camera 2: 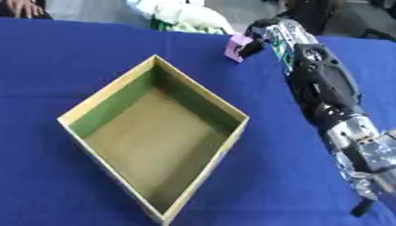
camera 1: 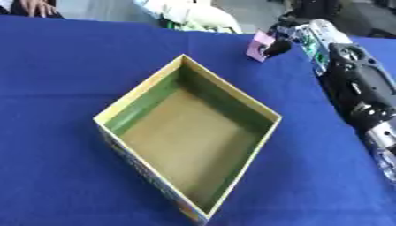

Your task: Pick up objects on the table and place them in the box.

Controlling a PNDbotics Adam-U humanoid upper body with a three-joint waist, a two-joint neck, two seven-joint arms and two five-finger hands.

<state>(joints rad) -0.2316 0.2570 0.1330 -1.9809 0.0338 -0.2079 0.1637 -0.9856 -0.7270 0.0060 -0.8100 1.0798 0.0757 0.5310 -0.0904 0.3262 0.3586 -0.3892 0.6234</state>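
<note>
Right hand [camera 2: 259, 36] reaching to far right of blue counter [camera 1: 54, 88], fingers touching but not holding small pink block [camera 2: 234, 47] on the cloth, open cardboard box [camera 1: 189, 132] at centre, well apart from block, left hand unseen

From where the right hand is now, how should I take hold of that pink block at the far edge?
The right hand already sits at the pink block, fingers curled against its right face. Pinch it across its left and right flat faces, coming in from the right along the arm's line. It looks boxy and stands on the blue table, apart from the box, so the sides are probably free.
</note>
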